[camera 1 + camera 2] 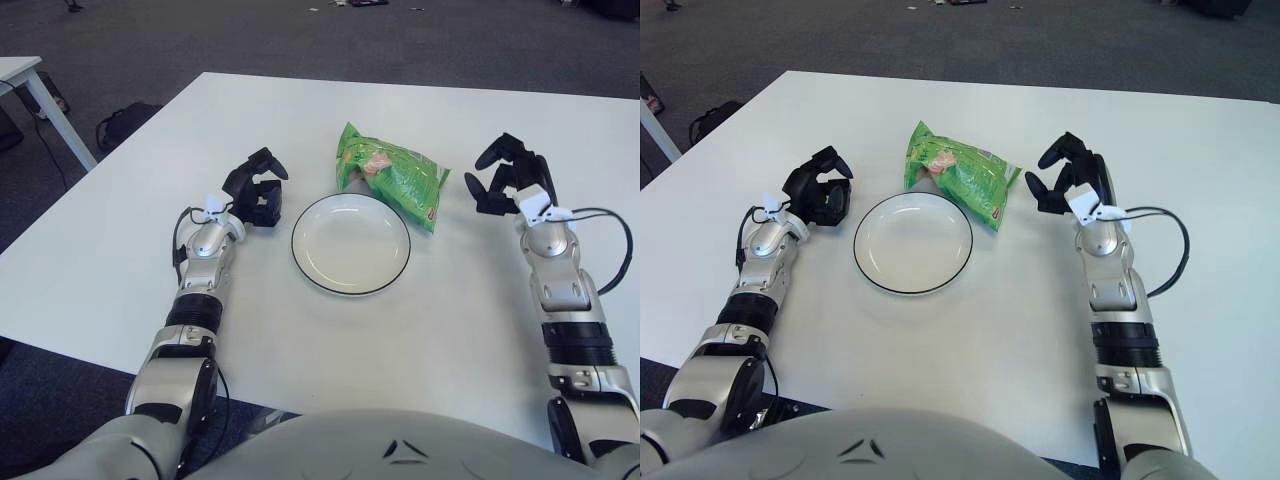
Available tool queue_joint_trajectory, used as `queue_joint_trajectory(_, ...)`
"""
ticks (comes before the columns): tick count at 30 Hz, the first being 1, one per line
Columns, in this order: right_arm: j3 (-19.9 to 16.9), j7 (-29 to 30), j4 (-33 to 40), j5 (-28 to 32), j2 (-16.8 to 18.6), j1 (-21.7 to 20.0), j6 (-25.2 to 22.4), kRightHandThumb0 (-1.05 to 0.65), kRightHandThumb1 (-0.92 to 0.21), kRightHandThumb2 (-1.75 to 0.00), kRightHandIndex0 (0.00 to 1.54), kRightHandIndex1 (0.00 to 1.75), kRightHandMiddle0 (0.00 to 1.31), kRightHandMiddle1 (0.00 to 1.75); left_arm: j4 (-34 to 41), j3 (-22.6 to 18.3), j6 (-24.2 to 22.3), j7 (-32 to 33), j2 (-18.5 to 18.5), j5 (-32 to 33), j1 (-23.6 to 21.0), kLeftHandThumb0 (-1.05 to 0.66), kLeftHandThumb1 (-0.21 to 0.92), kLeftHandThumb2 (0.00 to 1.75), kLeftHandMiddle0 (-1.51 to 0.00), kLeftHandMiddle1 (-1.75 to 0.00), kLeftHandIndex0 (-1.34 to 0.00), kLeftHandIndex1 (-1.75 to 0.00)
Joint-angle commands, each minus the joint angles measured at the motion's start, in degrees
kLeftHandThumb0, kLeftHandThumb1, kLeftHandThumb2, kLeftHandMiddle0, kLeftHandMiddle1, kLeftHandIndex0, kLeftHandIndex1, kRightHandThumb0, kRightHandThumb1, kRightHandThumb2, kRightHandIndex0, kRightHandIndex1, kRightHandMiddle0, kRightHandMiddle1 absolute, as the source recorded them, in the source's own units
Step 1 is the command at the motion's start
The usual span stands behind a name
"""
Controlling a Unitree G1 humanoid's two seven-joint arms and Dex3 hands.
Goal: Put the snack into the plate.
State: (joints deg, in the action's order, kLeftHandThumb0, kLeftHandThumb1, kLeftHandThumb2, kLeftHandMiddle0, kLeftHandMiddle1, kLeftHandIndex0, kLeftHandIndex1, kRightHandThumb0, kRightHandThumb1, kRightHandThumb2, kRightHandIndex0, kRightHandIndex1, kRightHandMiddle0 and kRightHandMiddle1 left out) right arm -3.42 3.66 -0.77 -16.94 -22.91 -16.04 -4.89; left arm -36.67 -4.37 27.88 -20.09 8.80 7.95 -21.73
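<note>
Nearest to me, my torso fills the bottom edge, and both forearms reach forward over the white table [120, 250].

The plate [350, 243] lies flat at the centre: round, white, shallow, with a thin dark rim. Nothing is in it.

My left hand [252, 192] shows just left of the plate, apart from its rim. Its dark fingers are curled inward and they hold nothing.

My right hand [507, 177] shows to the right of the snack, near it but not touching. Its fingers [1052, 155] are spread and bent like a claw, pointing toward the bag, with nothing between them.

The snack [390, 176] lies on the table just beyond the plate, toward its far right side. It is a bright green, crinkled foil bag with a pale printed picture near its middle and a little red print at its lower right corner. It lies flat and slanted, one end far-left and the other near-right. Its near edge meets or slightly overlaps the plate's far rim; I cannot tell which.

Beyond the table edge is dark carpet [150, 40], with a second table's leg [55, 115] and a dark bag [125, 122] at the far left.
</note>
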Motion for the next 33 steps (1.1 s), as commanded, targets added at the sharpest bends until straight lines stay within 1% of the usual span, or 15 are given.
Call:
queue_joint_trajectory(1, 1.26, 0.50, -2.28, -2.38, -1.15, -3.62, 2.09, -0.41, -0.55, -1.02, 0.80, 1.75, 0.43, 1.75, -4.58, 1.60, -0.65, 1.14, -3.30, -1.63, 7.01, -0.47, 0.36, 1.26, -1.14, -1.75, -0.58, -1.75)
queue_joint_trajectory(8, 3.92, 3.68, -5.98, -6.34, -0.50, -7.94, 5.19, -0.41, -0.54, -1.03, 0.83, 1.75, 0.43, 1.75, -4.23, 1.83, -0.70, 1.77, -3.61, -1.81, 7.18, -0.46, 0.37, 1.26, -1.13, -1.75, -0.57, -1.75)
queue_joint_trajectory(12, 7.14, 6.86, -5.86, -11.11, 0.93, -10.12, 5.30, -0.41, -0.54, -1.03, 0.87, 1.75, 0.44, 1.75, -3.70, 2.00, -0.22, 2.38, -3.88, -2.04, 7.36, -0.47, 0.36, 1.26, -1.15, -1.75, -0.58, -1.75)
queue_joint_trajectory(16, 8.57, 8.48, -4.92, -13.75, 1.61, -10.53, 4.84, -0.42, -0.53, -1.04, 0.92, 1.75, 0.44, 1.75, -3.38, 2.15, -0.32, 2.69, -3.94, -2.27, 7.49, -0.47, 0.34, 1.28, -1.17, -1.75, -0.59, -1.75)
queue_joint_trajectory(19, 9.32, 9.70, -4.70, -15.55, 1.58, -10.68, 5.58, -0.42, -0.53, -1.04, 0.94, 1.75, 0.44, 1.75, -2.95, 2.29, -1.01, 2.58, -3.80, -2.39, 7.65, -0.47, 0.34, 1.29, -1.16, -1.75, -0.59, -1.75)
queue_joint_trajectory(24, 11.05, 11.42, -5.89, -18.29, 1.83, -11.86, 6.91, -0.41, -0.56, -1.00, 0.91, 1.75, 0.42, 1.75, -2.41, 2.44, -1.04, 3.02, -3.82, -2.83, 7.89, -0.47, 0.34, 1.28, -1.14, -1.75, -0.59, -1.75)
queue_joint_trajectory(25, 11.52, 11.74, -6.28, -18.82, 2.01, -12.19, 7.14, -0.40, -0.59, -0.96, 0.82, 1.69, 0.40, 1.75, -2.32, 2.47, -1.06, 3.12, -3.84, -2.91, 7.92, -0.47, 0.34, 1.28, -1.14, -1.75, -0.59, -1.75)
queue_joint_trajectory(26, 11.80, 11.95, -6.53, -19.14, 2.11, -12.39, 7.28, -0.39, -0.65, -0.89, 0.69, 1.60, 0.36, 1.75, -2.24, 2.49, -1.11, 3.19, -3.84, -2.95, 7.95, -0.47, 0.34, 1.28, -1.14, -1.75, -0.59, -1.75)
queue_joint_trajectory(27, 12.62, 11.95, -6.84, -19.91, 2.11, -12.74, 7.55, -0.39, -0.68, -0.84, 0.60, 1.54, 0.34, 1.75, -2.09, 2.51, -1.24, 3.15, -3.86, -2.90, 8.00, -0.47, 0.34, 1.28, -1.14, -1.75, -0.59, -1.75)
queue_joint_trajectory(28, 13.10, 11.89, -7.00, -20.38, 2.05, -12.92, 7.75, -0.38, -0.72, -0.79, 0.55, 1.48, 0.31, 1.75, -1.95, 2.54, -1.36, 3.13, -3.90, -2.87, 8.05, -0.47, 0.34, 1.28, -1.14, -1.75, -0.59, -1.75)
queue_joint_trajectory(29, 14.01, 11.43, -7.26, -21.08, 1.89, -13.23, 8.12, -0.37, -0.79, -0.69, 0.48, 1.39, 0.27, 1.75, -1.81, 2.57, -1.49, 3.01, -3.93, -2.78, 8.11, -0.47, 0.34, 1.28, -1.14, -1.75, -0.59, -1.75)
queue_joint_trajectory(31, 15.41, 10.42, -7.83, -22.00, 1.47, -13.77, 8.87, -0.59, -0.85, -0.65, 0.34, 1.20, 0.12, 1.55, -1.54, 2.66, -1.94, 2.64, -3.88, -2.62, 8.22, -0.47, 0.35, 1.27, -1.14, -1.75, -0.58, -1.75)
queue_joint_trajectory(32, 16.59, 10.03, -9.10, -22.56, 1.34, -14.45, 10.03, -0.63, -0.85, -0.64, 0.31, 1.17, 0.09, 1.52, -1.43, 2.67, -2.07, 2.61, -3.85, -2.60, 8.26, -0.47, 0.35, 1.27, -1.14, -1.75, -0.58, -1.75)
queue_joint_trajectory(33, 17.35, 9.87, -10.04, -22.89, 1.29, -14.93, 10.85, -0.70, -0.88, -0.64, 0.25, 1.08, 0.06, 1.43, -1.34, 2.67, -2.16, 2.62, -3.83, -2.59, 8.29, -0.47, 0.36, 1.27, -1.14, -1.75, -0.58, -1.75)
